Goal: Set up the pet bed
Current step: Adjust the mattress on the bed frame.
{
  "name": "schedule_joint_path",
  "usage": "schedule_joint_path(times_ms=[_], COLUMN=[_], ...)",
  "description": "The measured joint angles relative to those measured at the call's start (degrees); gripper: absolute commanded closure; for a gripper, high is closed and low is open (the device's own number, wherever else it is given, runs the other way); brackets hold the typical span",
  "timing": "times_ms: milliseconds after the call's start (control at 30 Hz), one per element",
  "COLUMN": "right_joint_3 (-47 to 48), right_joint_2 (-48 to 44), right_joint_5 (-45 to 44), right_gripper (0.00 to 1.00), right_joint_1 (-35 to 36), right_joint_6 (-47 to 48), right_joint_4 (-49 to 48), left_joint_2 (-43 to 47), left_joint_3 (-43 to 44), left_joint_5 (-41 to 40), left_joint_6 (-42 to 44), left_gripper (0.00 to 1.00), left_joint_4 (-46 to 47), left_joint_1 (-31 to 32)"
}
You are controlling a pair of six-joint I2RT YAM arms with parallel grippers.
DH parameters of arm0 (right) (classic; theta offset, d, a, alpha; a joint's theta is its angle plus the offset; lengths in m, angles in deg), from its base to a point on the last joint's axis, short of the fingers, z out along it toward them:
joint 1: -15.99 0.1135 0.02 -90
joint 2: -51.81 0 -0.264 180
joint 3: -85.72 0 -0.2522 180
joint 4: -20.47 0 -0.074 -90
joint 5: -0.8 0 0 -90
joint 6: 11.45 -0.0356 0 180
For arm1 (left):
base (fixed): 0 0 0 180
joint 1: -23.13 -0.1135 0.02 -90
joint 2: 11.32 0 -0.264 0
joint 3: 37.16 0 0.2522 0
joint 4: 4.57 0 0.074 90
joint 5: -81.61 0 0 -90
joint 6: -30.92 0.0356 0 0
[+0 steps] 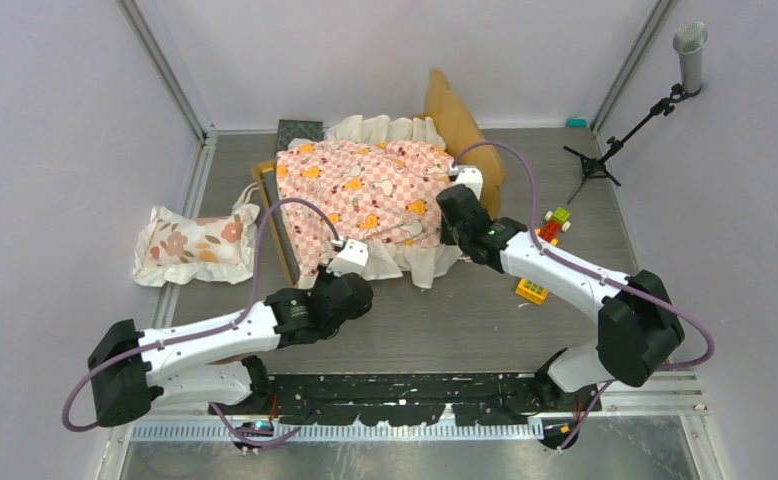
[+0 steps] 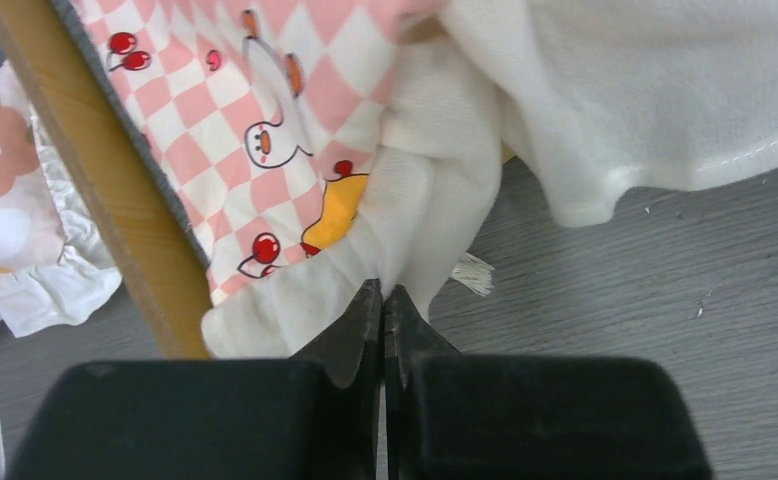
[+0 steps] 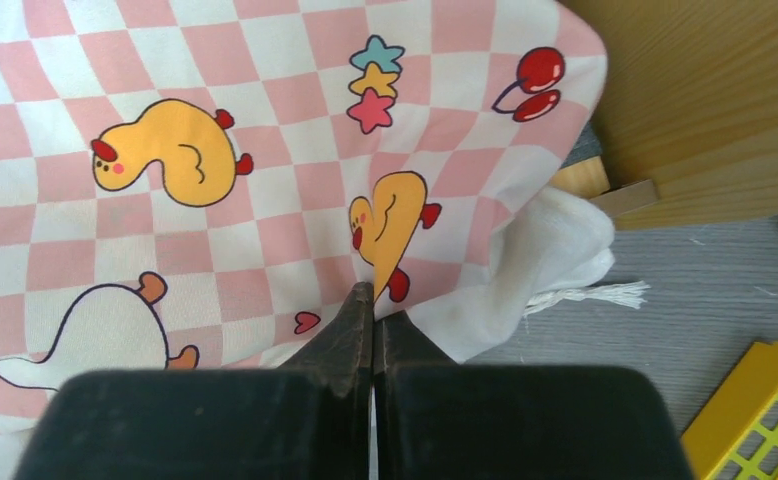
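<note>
Left gripper (image 2: 383, 300): clenched, tips pinching the white ruffle at the near-left corner of the pink-checkered sheet (image 1: 365, 190). Right gripper (image 3: 373, 300): also clenched, on a fold of the checkered cloth near the sheet's right edge, just beside the headboard. The cloth creases into both tips, so I read both as real pinches, though thin ones.

Pet bed (image 1: 457, 115): mid-table toward the far side, sitting at a skew, headboard at the far right. The sheet covers nearly all of it. Only the headboard and the left side rail (image 2: 115, 180) show, with a dark grey mattress edge along that rail.

Handling, my estimate:
- Frame is wood: stiff, probably light, and may slide on the table if the sheet drags on it.
- Best holds on the frame: the side rail or the headboard's top edge. Flat faces are too wide for these jaws.
- Sheet is limp and thin and will slip out of a shallow pinch. Hold it at the hem corners and pull both sides evenly.

Surface: grey wood-grain table (image 1: 485, 320), smooth, with a few crumbs visible in the left wrist view.

Room: pale enclosure walls. Floral pillow (image 1: 195, 243) is left of the bed, close to the rail. Yellow toy block (image 1: 533, 290) and a second toy (image 1: 557, 222) sit near the right arm. Mic stand (image 1: 615, 145) is at the far right corner.
</note>
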Motion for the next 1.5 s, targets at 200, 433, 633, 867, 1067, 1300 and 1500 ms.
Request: schedule_joint_path(times_ms=[200,433,633,867,1067,1300,1500], right_joint_3=[1.0,3.2,3.4,5.0,6.1,6.3,7.2], right_joint_2=[0.3,1.7,2.9,3.8,4.6,6.2,2.4], right_joint_5=[-4.6,-8.3,-8.8,-8.4,-9.2,-10.1,-7.7], right_gripper=[0.99,0.99,0.99,0.99,0.68,0.52,0.45], right_joint_1=[-0.5,-0.7,-0.4,0.0,-0.5,-1.8,-1.8], right_joint_6=[2.6,4.9,6.0,6.3,7.4,9.2,9.4], right_joint_4=[0.5,1.9,2.9,3.7,4.3,8.5,12.0], left_joint_2=[8.2,13.1,14.8,21.4,26.6,27.8,29.2], left_joint_3=[0.0,0.2,0.8,2.1,1.8,1.3,5.2], left_joint_5=[-2.7,-6.2,-7.5,-8.5,-9.0,-9.0,-9.1], left_joint_6=[-6.4,-15.4,-22.7,-29.3,-27.5,-26.9,-25.5], left_gripper=[1.00,1.00,1.00,0.97,0.48,0.34,0.30], left_joint_4=[-5.9,-13.7,-19.0,-22.6,-23.6,-27.0,-29.2], left_joint_1=[0.0,0.0,-0.1,-0.2,-0.7,-1.0,-1.0])
